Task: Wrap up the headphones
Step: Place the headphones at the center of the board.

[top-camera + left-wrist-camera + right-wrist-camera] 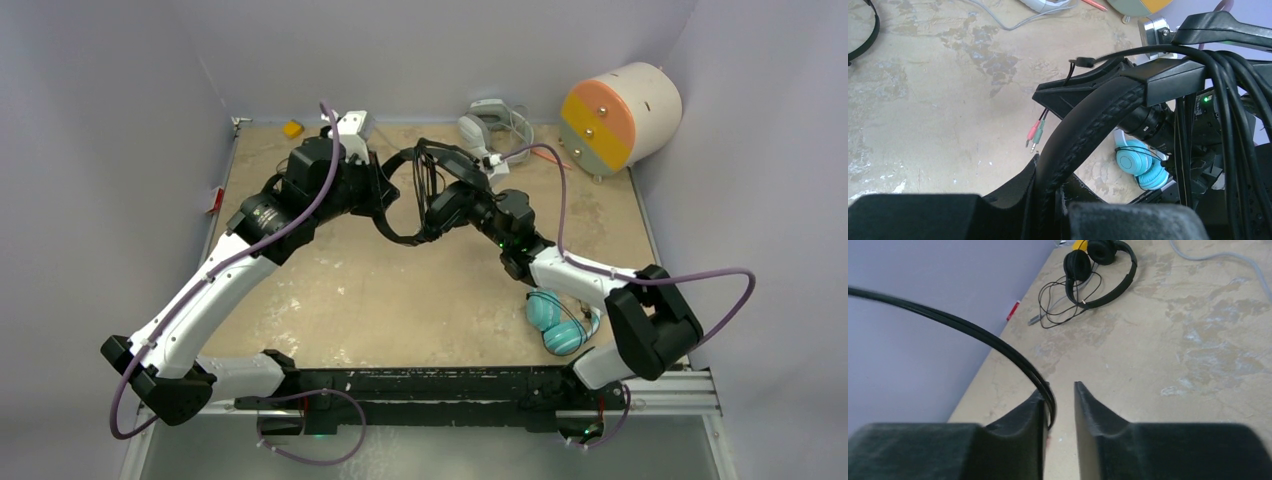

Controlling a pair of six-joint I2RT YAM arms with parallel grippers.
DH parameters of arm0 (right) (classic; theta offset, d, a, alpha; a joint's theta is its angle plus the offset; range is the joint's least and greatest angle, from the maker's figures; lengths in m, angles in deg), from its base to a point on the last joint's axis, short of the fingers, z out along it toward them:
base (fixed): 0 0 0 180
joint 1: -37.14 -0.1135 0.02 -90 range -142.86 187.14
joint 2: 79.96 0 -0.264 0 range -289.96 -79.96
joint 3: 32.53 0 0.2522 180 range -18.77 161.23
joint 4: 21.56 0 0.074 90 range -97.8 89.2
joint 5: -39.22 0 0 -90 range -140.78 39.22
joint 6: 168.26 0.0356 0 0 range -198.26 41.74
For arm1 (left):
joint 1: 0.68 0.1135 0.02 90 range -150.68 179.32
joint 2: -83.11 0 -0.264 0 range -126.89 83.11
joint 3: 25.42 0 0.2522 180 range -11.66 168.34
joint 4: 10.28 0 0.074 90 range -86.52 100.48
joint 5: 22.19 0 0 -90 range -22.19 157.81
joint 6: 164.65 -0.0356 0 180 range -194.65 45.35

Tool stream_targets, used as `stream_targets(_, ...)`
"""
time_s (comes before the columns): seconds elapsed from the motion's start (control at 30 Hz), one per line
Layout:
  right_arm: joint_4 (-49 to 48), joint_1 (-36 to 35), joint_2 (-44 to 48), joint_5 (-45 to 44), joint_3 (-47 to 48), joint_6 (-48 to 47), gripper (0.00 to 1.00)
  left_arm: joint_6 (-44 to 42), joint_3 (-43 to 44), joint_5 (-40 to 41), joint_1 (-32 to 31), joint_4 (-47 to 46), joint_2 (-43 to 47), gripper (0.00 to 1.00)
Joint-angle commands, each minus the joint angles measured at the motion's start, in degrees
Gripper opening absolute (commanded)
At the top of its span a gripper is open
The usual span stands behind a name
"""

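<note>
Honestly, your left gripper [1048, 187] clamps the stiff band [1083, 132] fine; the limp cord [998, 342] sits loose in your nearly closed right gripper [1063, 395].

ribbed matt black headband [1083, 135], thin shiny black cords [1233, 125], smooth glossy teal ear cups [1134, 161], scuffed patchy beige table [948, 100]

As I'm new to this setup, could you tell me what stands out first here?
Mid-table, the left gripper clamps a black headband with cord wound round it. By the right arm lie teal headphones; an orange-and-yellow drum sits at the far right corner.
</note>
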Motion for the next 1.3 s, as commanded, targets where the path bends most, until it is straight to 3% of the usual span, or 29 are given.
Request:
stream_targets(0.0, -2.6, -0.6, -0.4, -1.2, 2.6, 1.3, 0.17, 2.8, 3.1, 1.7, 0.2, -3.5, 0.7, 0.0)
stream_targets(0.1, -1.7, -1.3, 0.3, -0.8, 1.5, 1.8, 0.0, 5.3, 3.1, 4.5, 0.3, -3.1, 0.1, 0.0)
stream_targets(0.37, 3.0, -3.1, 7.6, 0.4, -8.6, 5.6, 0.0, 11.0, -0.8, 8.7, 4.1, -4.2, -1.5, 0.0)
stream_targets(0.73, 16.8, -5.5, 13.0, 9.5, -10.7, 6.2, 0.0, 21.8, -22.0, 16.9, 9.4, -11.1, -1.1, 0.0)
stream_targets(1.07, 29.2, -11.8, 8.7, 18.2, -2.9, 4.3, 0.0, 25.3, -34.0, 18.7, 10.4, -21.7, -1.9, 0.0)
stream_targets(1.27, 29.1, -14.0, 6.2, 20.0, -0.1, 5.2, 0.01, 21.5, -37.8, 19.0, 10.4, -25.2, -5.0, 0.0)
